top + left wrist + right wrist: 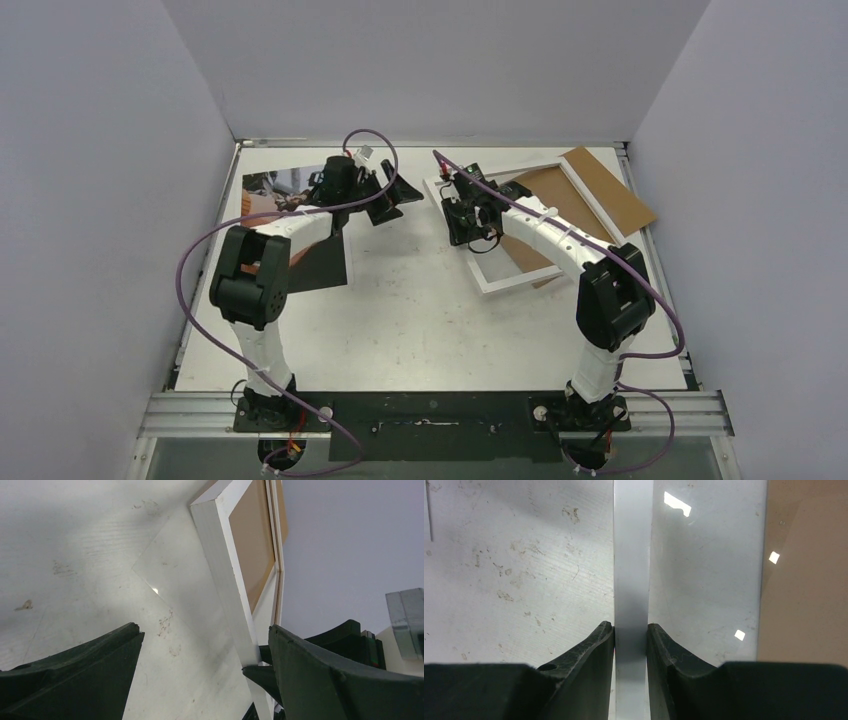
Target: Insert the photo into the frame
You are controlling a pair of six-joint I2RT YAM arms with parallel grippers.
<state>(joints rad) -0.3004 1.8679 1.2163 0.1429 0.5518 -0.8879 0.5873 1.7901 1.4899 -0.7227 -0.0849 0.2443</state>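
Note:
The frame [505, 282], white-faced, lies right of centre, with my right gripper [452, 195] at its left rail. In the right wrist view the gripper [630, 630] is shut on that white rail [631, 555], both fingers pressed against it. The left wrist view shows the frame [220, 575] tilted, its gripped edge raised off the table. My left gripper [393, 196] hovers just left of the frame, wide open [205, 640] and holding nothing. The photo [322, 262] lies flat at the back left, dark picture up, partly hidden under the left arm.
A brown backing board [605, 190] lies under and behind the frame at the back right and shows through its opening [809, 580]. A clear pane [165, 580] rests on the table beside the raised rail. Grey walls enclose the table on three sides.

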